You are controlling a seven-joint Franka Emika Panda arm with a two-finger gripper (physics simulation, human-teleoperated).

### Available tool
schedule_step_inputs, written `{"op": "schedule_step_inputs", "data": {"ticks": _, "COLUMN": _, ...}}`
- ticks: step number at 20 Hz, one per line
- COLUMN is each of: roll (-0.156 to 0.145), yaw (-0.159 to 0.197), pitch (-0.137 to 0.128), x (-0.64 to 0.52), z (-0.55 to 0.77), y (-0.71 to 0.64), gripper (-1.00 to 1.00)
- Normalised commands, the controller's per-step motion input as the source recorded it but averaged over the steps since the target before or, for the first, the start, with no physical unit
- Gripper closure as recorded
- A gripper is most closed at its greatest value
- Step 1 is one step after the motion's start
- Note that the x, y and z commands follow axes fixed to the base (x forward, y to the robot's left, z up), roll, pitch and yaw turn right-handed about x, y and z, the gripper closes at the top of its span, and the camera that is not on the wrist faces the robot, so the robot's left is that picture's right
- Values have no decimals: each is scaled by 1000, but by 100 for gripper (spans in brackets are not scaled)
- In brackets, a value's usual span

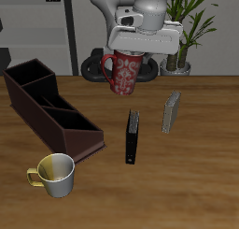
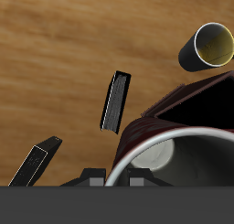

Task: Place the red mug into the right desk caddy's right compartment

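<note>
The pincer [image 1: 129,51] is clenched on the rim of the red mug [image 1: 123,73], which hangs directly beneath it above the desk [image 1: 187,177], dark red with pale speckles, grey inside, its loop handle turned toward the right desk caddy [image 1: 47,107] below.

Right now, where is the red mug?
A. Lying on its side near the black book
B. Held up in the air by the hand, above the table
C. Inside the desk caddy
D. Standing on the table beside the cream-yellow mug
B: the red mug hangs under the hand, clear of the table, with the right desk caddy off to one side.
</note>
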Motion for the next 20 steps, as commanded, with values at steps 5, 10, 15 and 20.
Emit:
{"op": "schedule_step_inputs", "data": {"ticks": 5, "roll": -57, "yaw": -33, "pitch": -39, "x": -148, "z": 137, "y": -296, "gripper": 100}}
{"op": "schedule_step_inputs", "data": {"ticks": 10, "roll": -37, "yaw": -2, "pitch": -19, "x": -148, "z": 74, "y": -206, "gripper": 100}}
{"op": "schedule_step_inputs", "data": {"ticks": 15, "roll": -52, "yaw": -2, "pitch": -32, "x": -239, "z": 145, "y": -248, "gripper": 100}}
{"op": "schedule_step_inputs", "data": {"ticks": 20, "roll": -68, "yaw": -31, "pitch": -31, "x": -290, "z": 137, "y": -369, "gripper": 100}}
